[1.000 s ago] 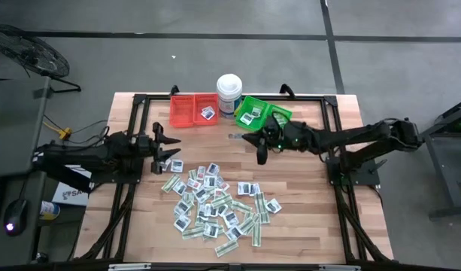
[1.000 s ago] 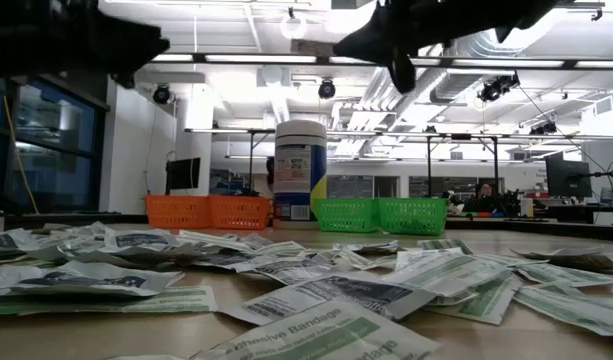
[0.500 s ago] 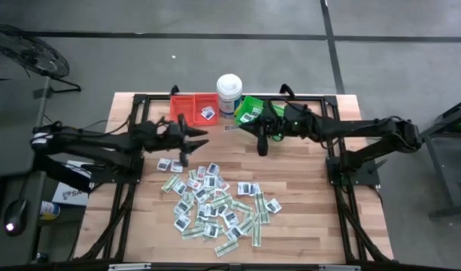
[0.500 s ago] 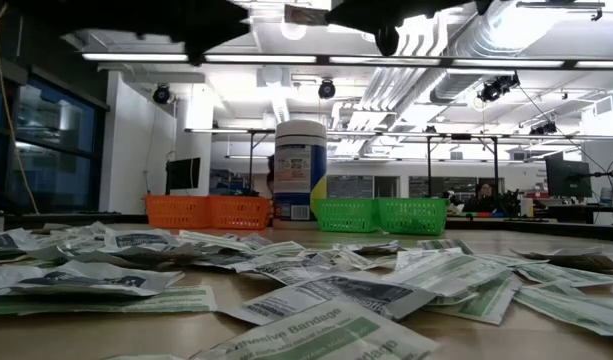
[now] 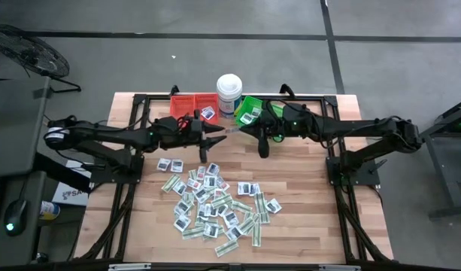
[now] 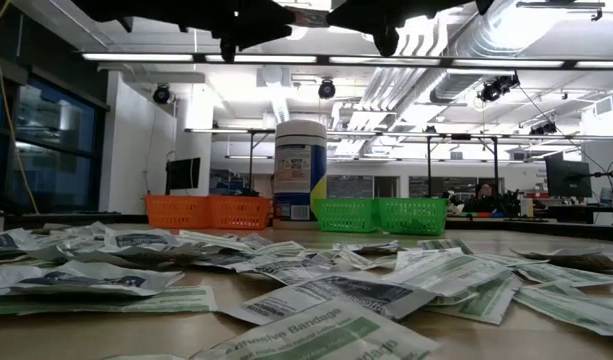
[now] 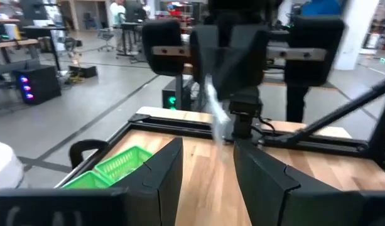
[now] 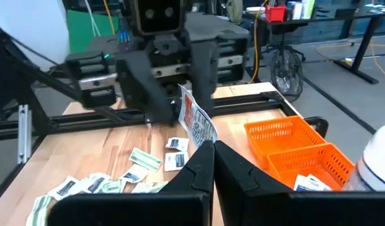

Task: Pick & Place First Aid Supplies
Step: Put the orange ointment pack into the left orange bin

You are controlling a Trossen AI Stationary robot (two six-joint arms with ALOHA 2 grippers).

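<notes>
The first aid supplies (image 5: pixel 215 203) lie in a loose pile of white squares and green-and-white strips on the wooden table's near half. My right gripper (image 5: pixel 244 130) hangs over the table's far middle, in front of the bins, shut on one strip packet (image 8: pixel 195 119). My left gripper (image 5: pixel 217 135) faces it from the left, level and open. Its fingers (image 7: pixel 161 179) stand just short of the packet's free end, with nothing between them. In the low view both grippers are dark shapes at the top, the left gripper (image 6: pixel 226 20) and the right gripper (image 6: pixel 386 20). My right gripper pinches the strip packet by one end (image 8: pixel 202 139) between its two fingertips. The fingers come level from the table's right side. The rest of the packet sticks out past the fingertips toward my left gripper, tilted, lifted well clear of the table.
At the far edge stand a red bin (image 5: pixel 194 110) and a green bin (image 5: pixel 254 111), each with a few packets inside, and a tall white tub (image 5: pixel 229 92) between them. Bare wood lies between the pile and the bins, under both grippers.
My left gripper has swung from near the table's left edge toward the right and up, until it faces my right gripper. My right gripper has risen a little and rolled, the packet still held in it.
</notes>
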